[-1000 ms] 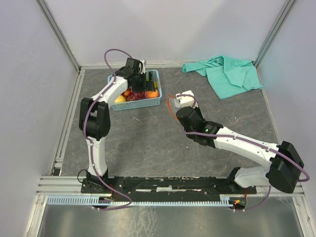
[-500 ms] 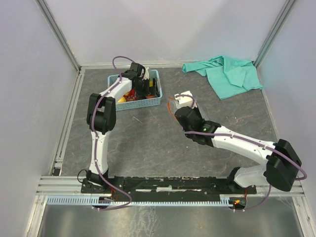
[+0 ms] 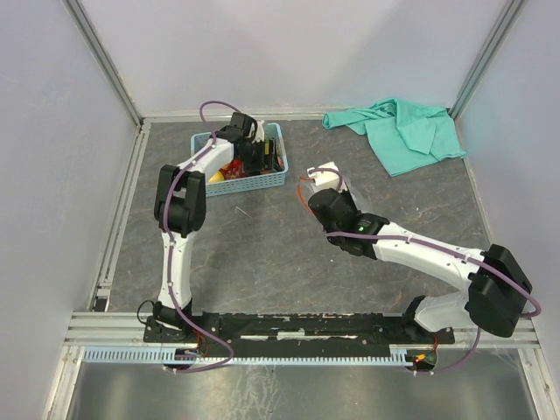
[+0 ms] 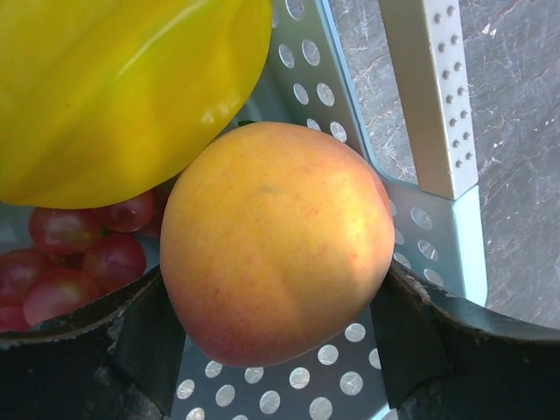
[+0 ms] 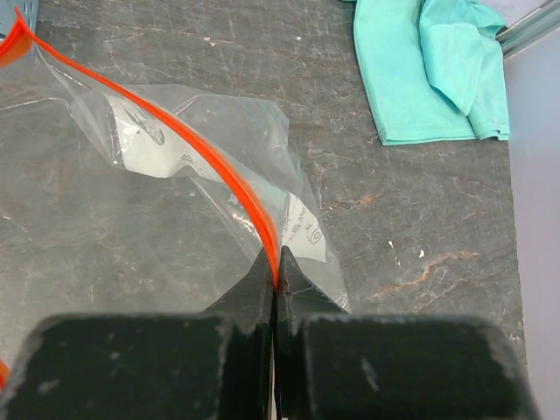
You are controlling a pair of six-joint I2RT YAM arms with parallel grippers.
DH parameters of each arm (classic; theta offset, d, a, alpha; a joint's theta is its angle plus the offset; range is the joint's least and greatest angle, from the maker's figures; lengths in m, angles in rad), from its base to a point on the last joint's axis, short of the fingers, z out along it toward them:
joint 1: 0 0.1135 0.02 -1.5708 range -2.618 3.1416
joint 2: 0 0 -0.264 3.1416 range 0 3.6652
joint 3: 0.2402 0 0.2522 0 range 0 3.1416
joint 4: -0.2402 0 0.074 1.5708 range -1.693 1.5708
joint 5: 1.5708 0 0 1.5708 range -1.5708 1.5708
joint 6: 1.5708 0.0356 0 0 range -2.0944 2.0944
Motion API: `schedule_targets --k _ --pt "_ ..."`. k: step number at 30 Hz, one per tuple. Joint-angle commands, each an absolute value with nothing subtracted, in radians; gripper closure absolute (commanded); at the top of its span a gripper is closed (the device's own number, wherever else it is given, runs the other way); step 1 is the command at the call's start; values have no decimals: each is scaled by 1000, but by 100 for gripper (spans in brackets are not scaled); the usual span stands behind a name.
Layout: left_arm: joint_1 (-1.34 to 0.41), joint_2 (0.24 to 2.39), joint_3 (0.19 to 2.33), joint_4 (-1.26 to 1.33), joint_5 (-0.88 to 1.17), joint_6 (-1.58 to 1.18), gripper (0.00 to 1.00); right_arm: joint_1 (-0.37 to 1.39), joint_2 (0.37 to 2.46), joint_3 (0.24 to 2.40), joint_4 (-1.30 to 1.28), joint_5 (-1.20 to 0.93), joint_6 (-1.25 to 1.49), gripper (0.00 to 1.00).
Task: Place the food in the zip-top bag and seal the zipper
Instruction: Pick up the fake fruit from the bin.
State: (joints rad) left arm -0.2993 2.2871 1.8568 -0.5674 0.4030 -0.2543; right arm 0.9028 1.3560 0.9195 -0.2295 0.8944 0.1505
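The left gripper (image 3: pixel 255 158) is seen lowered into the light blue basket (image 3: pixel 273 181), which is set at the far left of the table (image 3: pixel 262 254). In the left wrist view its jaws are spread wide on either side of the peach (image 4: pixel 276 236), and both flanks of the fruit appear to be met by the fingers (image 4: pixel 144 346); whether the peach is truly gripped cannot be told. The peach is lodged against the perforated basket wall, with a large yellow fruit (image 4: pixel 122 87) pressed against it from above and reddish-purple grapes (image 4: pixel 74 267) lying to its left. The zip-top bag (image 5: pixel 175 201) is found to the right of the basket, well apart from it, hanging crinkled from the right gripper above the table. Its zipper (image 5: pixel 201 149) (a thin red-orange strip) is pinched between the tightly closed jaws of the right gripper (image 5: pixel 276 284), and from there it is drawn away toward the far left. A teal cloth (image 3: pixel 402 131) is left crumpled at the far right.
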Motion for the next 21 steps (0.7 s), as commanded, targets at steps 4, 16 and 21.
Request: schedule_targets --k 4,16,21 --pt "-299 2102 1755 -438 403 -283 42 899 1321 972 -229 905 129 98" --pt "-299 1879 1549 -361 341 -303 59 899 1326 988 -232 904 139 99" --pt "-303 1747 1457 -332 380 -341 61 899 1346 1006 -223 891 147 98"
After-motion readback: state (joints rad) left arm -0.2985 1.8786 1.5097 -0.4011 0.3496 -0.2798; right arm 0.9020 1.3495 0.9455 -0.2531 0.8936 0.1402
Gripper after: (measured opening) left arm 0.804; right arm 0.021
